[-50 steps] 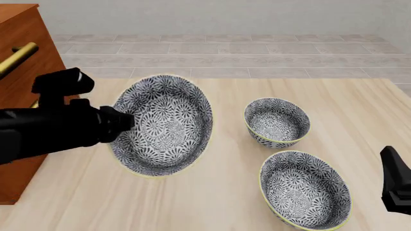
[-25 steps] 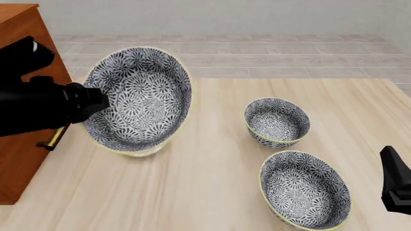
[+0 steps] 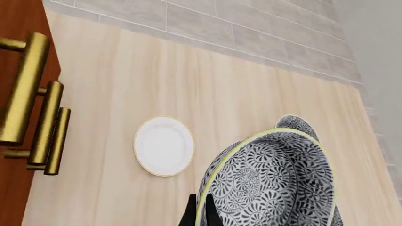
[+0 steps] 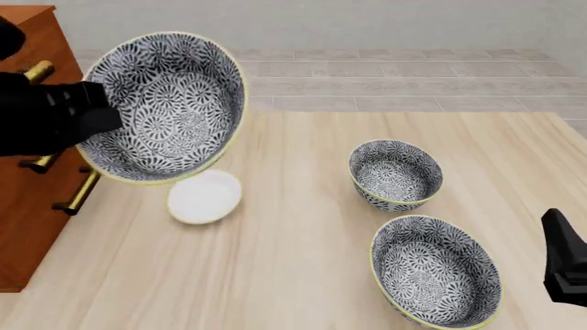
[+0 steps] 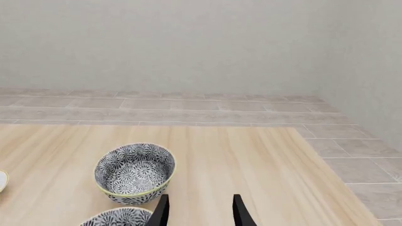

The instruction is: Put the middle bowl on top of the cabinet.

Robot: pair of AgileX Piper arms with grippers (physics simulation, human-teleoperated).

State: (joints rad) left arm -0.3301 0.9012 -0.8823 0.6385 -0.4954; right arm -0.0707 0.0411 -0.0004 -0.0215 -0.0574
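The middle bowl (image 4: 165,106), black-and-white floral with a pale yellow-green rim, hangs tilted in the air beside the cabinet (image 4: 27,199), its inside facing the front camera. My left gripper (image 4: 103,115) is shut on its left rim; in the left wrist view the fingers (image 3: 201,214) pinch the bowl (image 3: 270,183) at its edge. The bowl is level with the cabinet's upper drawers, not over its top. The cabinet's front (image 3: 19,28) with brass handles (image 3: 28,89) fills one side of that view. My right gripper (image 5: 199,212) is open and empty at the table's near right (image 4: 564,265).
A small white plate (image 4: 205,196) lies on the table below the lifted bowl, also in the left wrist view (image 3: 164,146). Two more patterned bowls stand at right, one farther back (image 4: 395,174) and one nearer (image 4: 436,271). The right wrist view shows both (image 5: 134,173) (image 5: 119,217).
My left gripper has carried the bowl up and to the left, toward the cabinet. The white plate underneath has come into view. The right arm has not moved.
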